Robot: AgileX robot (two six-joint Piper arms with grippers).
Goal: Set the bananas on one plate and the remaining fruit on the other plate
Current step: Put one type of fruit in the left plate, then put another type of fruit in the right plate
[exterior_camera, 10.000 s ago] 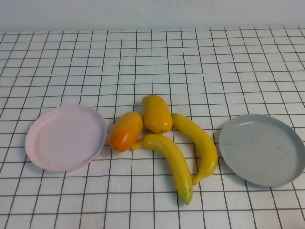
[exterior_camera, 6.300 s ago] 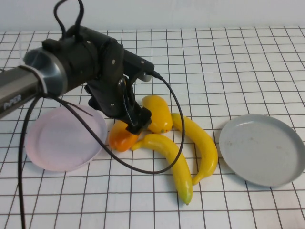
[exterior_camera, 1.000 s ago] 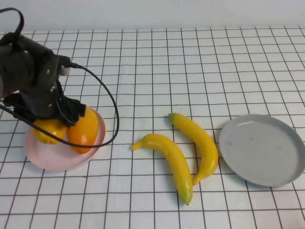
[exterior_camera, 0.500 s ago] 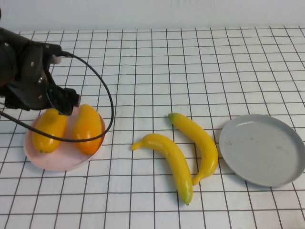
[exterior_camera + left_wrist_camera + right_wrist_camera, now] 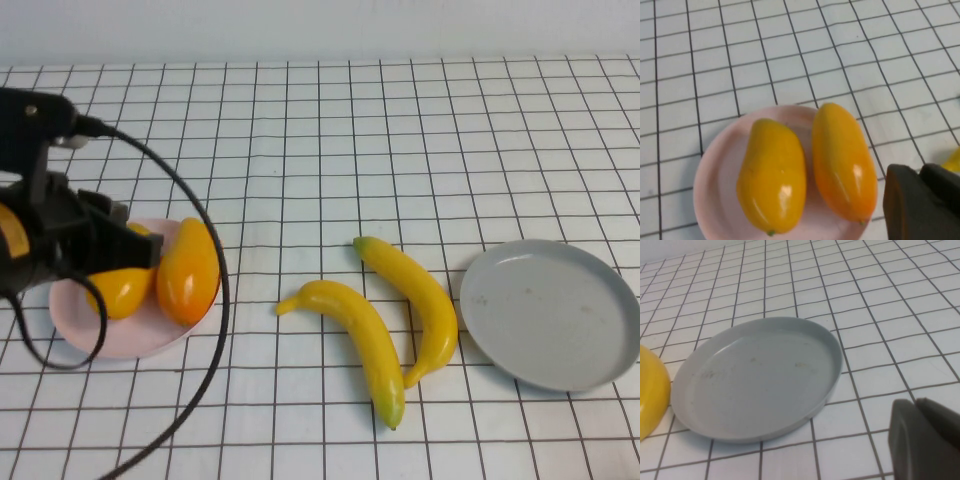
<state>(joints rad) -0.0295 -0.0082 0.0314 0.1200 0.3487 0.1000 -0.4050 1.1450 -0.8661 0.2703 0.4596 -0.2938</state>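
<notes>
Two bananas (image 5: pixel 355 335) (image 5: pixel 415 300) lie on the table between the plates. Two mango-like fruits (image 5: pixel 188 272) (image 5: pixel 122 290) lie side by side on the pink plate (image 5: pixel 120 345). They also show in the left wrist view (image 5: pixel 842 160) (image 5: pixel 772 175) on the pink plate (image 5: pixel 715 175). The grey-blue plate (image 5: pixel 550 312) at the right holds nothing; it also shows in the right wrist view (image 5: pixel 760 375). My left gripper (image 5: pixel 920 175) is shut and empty, raised above and beside the pink plate. My right gripper (image 5: pixel 916 405) is shut and empty, near the grey-blue plate.
The left arm (image 5: pixel 50 240) and its black cable (image 5: pixel 215 330) hang over the table's left side and part of the pink plate. A white gridded cloth (image 5: pixel 330 150) covers the table. One banana's end (image 5: pixel 650 390) shows next to the grey-blue plate.
My left arm has moved up to the pink plate. Both mango-like fruits are now on the plate. Bananas and grey-blue plate have not moved.
</notes>
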